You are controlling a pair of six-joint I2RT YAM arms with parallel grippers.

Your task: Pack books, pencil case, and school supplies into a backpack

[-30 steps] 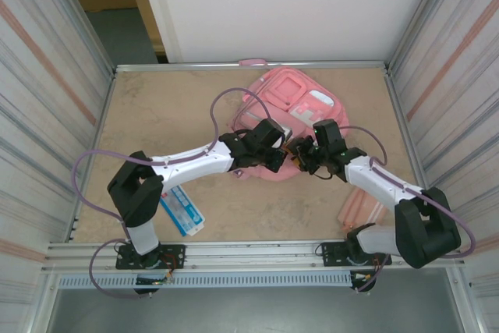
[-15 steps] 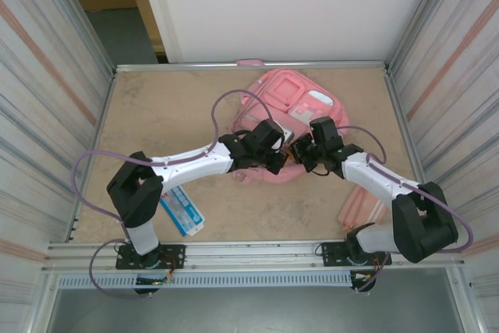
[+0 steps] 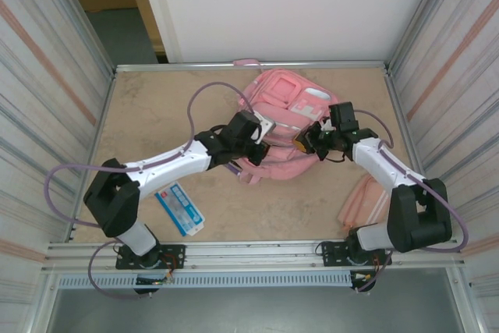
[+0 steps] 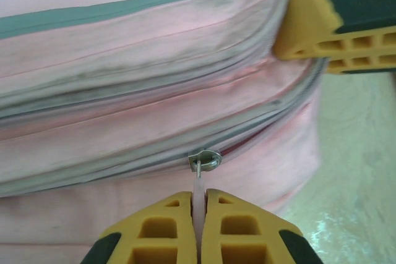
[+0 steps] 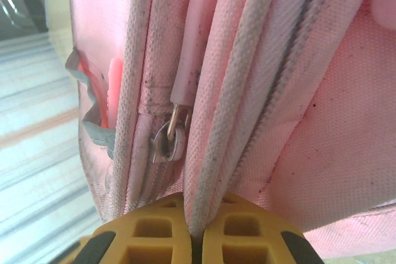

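The pink backpack (image 3: 290,115) lies at the back middle of the table. My left gripper (image 3: 261,133) is at its near left edge, shut on the pale zipper pull (image 4: 198,191) below the metal slider (image 4: 205,160). My right gripper (image 3: 309,140) is shut on a piped seam of the backpack (image 5: 197,211), beside another slider (image 5: 167,141) with a pink pull (image 5: 193,47). One right finger (image 4: 334,23) shows in the left wrist view. The blue and white pack of school supplies lies near the left arm's base. A pink ribbed pencil case lies at the near right. The books are out of view.
Metal rails (image 3: 249,251) and ribbed walls (image 3: 54,91) fence the table. Purple cables (image 3: 204,95) loop above both arms. Bare tabletop (image 3: 156,115) shows at the back left.
The right gripper has shut on the backpack's seam and swung right. The left gripper has pulled the zipper pull left and back. The backpack now lies stretched between them.
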